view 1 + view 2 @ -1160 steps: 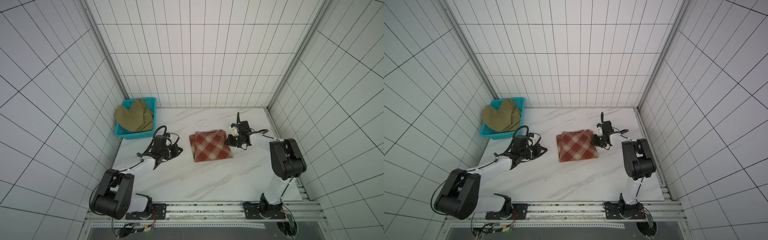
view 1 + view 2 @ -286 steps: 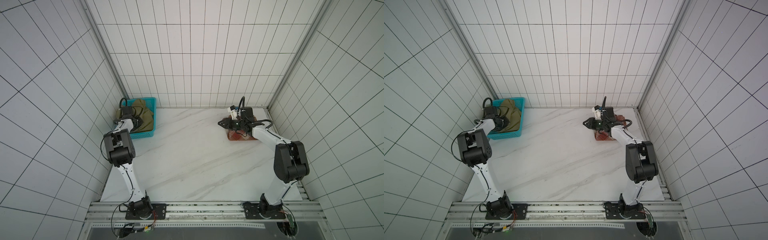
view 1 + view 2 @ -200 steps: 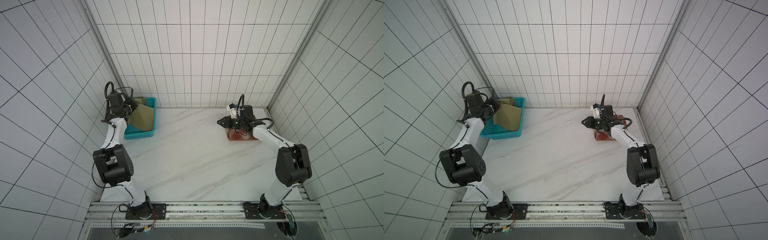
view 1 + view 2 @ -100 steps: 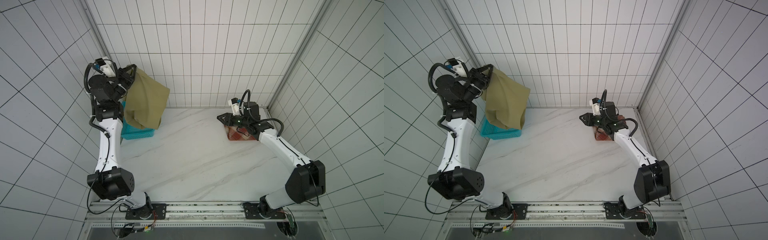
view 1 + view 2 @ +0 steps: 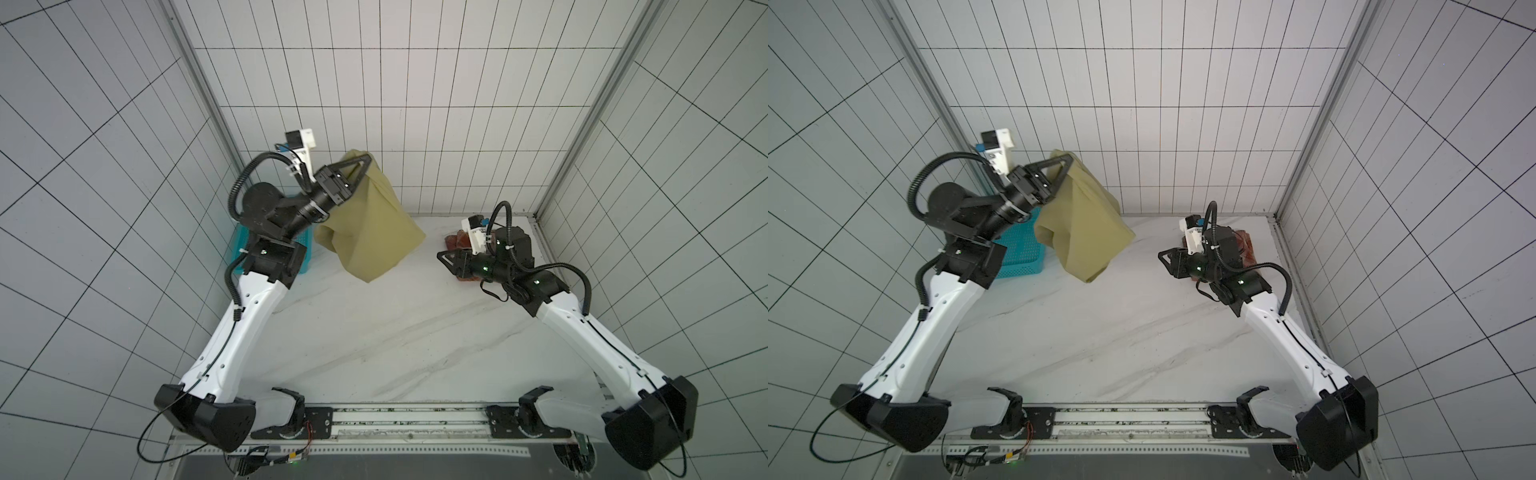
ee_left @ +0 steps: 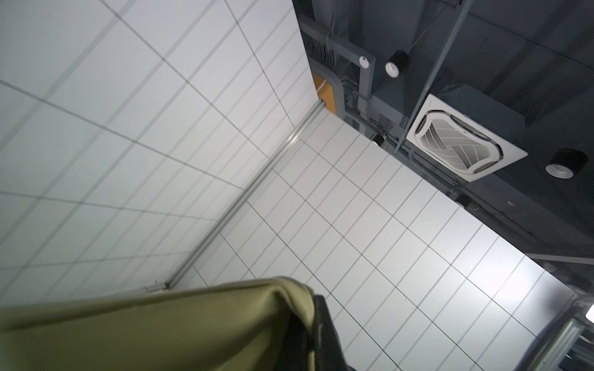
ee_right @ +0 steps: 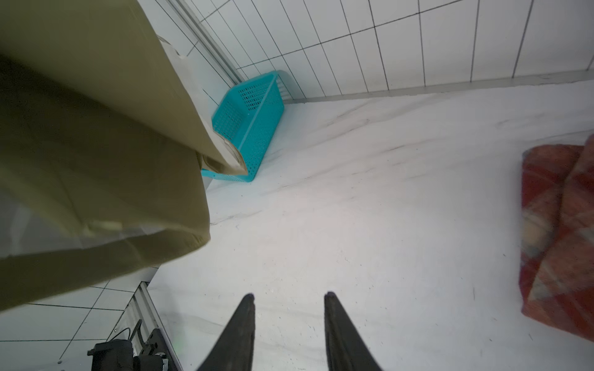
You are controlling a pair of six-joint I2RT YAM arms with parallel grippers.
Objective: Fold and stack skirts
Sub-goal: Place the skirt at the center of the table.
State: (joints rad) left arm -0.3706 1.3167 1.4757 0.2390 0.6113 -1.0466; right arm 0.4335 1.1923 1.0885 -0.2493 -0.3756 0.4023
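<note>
Holds the plain olive-khaki cloth skirt [image 5: 374, 232] [image 5: 1084, 232] high over the back left of the white marble tabletop [image 5: 395, 332]. Pinches its top edge tight in the left gripper [image 5: 365, 161] [image 5: 1068, 160], left arm steeply raised, elbow bent, wrist tipped up toward the back wall. Lets it hang in loose folds just beside the teal perforated plastic basket [image 5: 304, 255] [image 7: 254, 119]. Reaches low with the right arm, right gripper [image 5: 444, 259] [image 7: 289, 298] spread and empty, pointing at the hanging cloth. Leaves the folded rust-red and cream plaid skirt [image 5: 1246, 245] [image 7: 559, 225] on the table by that wrist, near the back right corner.
</note>
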